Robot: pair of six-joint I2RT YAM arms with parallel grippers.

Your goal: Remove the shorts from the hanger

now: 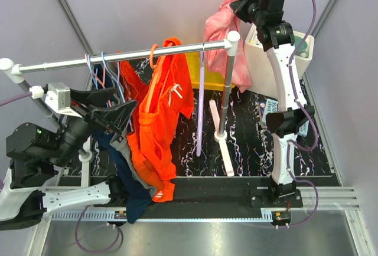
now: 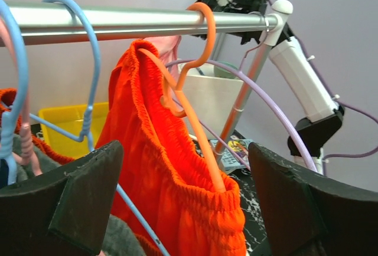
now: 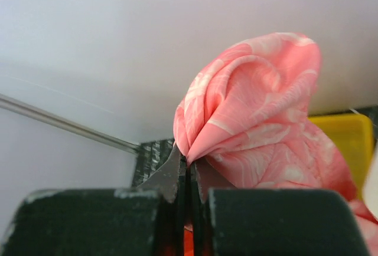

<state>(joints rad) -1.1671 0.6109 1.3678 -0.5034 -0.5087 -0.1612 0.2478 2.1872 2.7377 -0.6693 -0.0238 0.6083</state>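
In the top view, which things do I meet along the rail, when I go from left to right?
Hangers with clothes → orange shorts → lilac hanger → rack's upright post.

No text can be read for certain. Dark print is seen on a white packet [image 1: 269, 112] just right of the rack's upright post [image 1: 227, 94], but it is too small to be made out

Two pairs of shorts are showing: the pink pair [image 3: 260, 120] pinched in the right end effector [image 3: 189, 176], the orange pair [image 1: 162, 120] hanging before the left end effector [image 2: 183, 197]. One orange hanger [image 2: 201, 32], one purple hanger [image 1: 201, 102] and two blue hangers [image 2: 88, 61] are hanging nearby; one yellow bin [image 2: 65, 117] is sitting beyond.
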